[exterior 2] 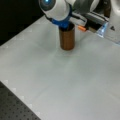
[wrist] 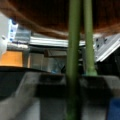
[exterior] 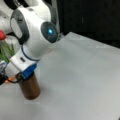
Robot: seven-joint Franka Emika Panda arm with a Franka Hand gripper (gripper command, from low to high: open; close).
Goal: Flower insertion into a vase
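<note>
The pale grey surface fills most of both front views, and in a front view a dark perforated strip borders its near left corner. The white Panda arm, with a round dark joint cap lit by a blue light, leans over the near left part of the surface in a front view and reaches in from the far edge in a front view. Its blue-trimmed wrist sits directly over the vase, a reddish-brown cylinder standing upright on the surface; in a front view the vase stands at the far middle, its rim partly covered by the wrist. The gripper shows clearly only in the wrist view, where its dark fingers are closed on a green flower stem, with a second green stem just to its right. Behind the stems arches the vase's brown rim. At a front view's left edge, a red tulip bloom and green leaves show beside the arm.
</note>
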